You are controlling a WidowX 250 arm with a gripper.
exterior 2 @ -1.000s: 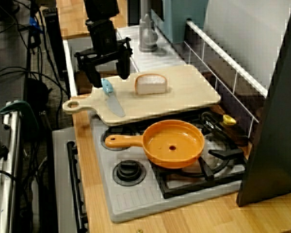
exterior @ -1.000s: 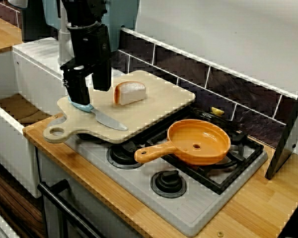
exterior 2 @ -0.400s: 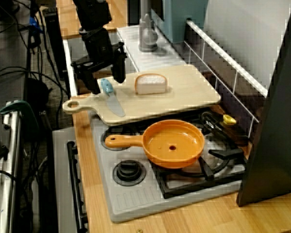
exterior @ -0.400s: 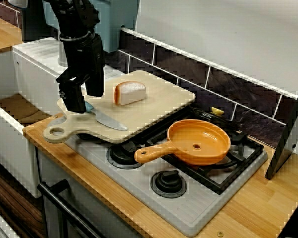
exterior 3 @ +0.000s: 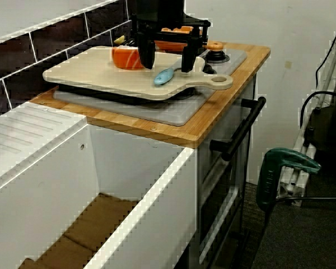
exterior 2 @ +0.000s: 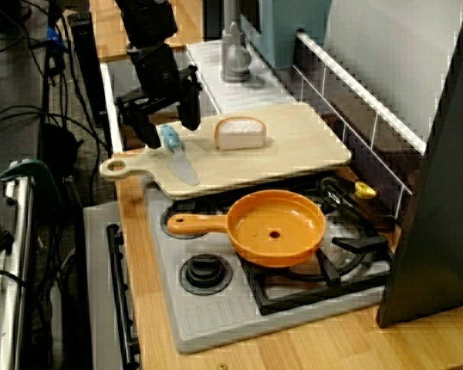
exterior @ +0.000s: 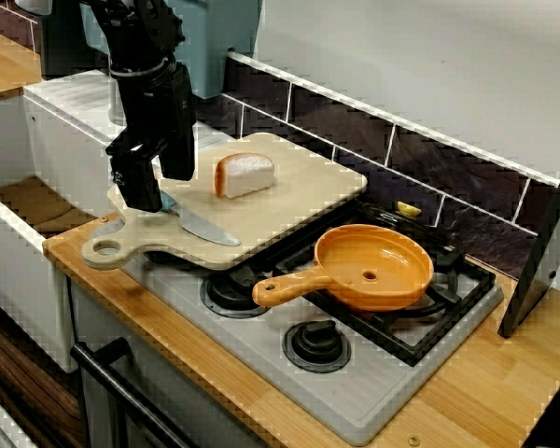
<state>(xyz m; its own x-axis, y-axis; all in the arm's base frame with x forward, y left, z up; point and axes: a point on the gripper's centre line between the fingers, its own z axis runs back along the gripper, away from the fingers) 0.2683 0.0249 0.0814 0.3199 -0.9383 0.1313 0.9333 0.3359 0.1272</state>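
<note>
One claw, black and two-fingered, jaws spread apart and gripping nothing. It stands over the sink end of the cutting board, a finger on either side of the knife. In the view from the sink side, the knife's blue handle shows in the gap between the fingers. We cannot tell whether the fingertips touch the board.

One knife, blue handle and grey blade. It lies flat on the board near the looped grip end, apart from the bread, with its blade pointing toward the stove.

One piece of bread, pale with a brown crust, at mid-board and well clear of the claw.

One orange pan, on the grate of the stove just beside the board, with its handle toward the front.

Changes noted:
- **Since a second ago:** the claw then hung upright over the handle. Now the arm leans with the wrist tipped over, and the fingers sit a little nearer the board's grip end.
- **Since the frame under half a second back:** we find hardly any difference, so the shift has all but settled.
- **Unchanged:** the jaws are as wide as before, and the knife, bread and pan lie where they lay.

We judge the knife ungrasped and unlifted.
</note>
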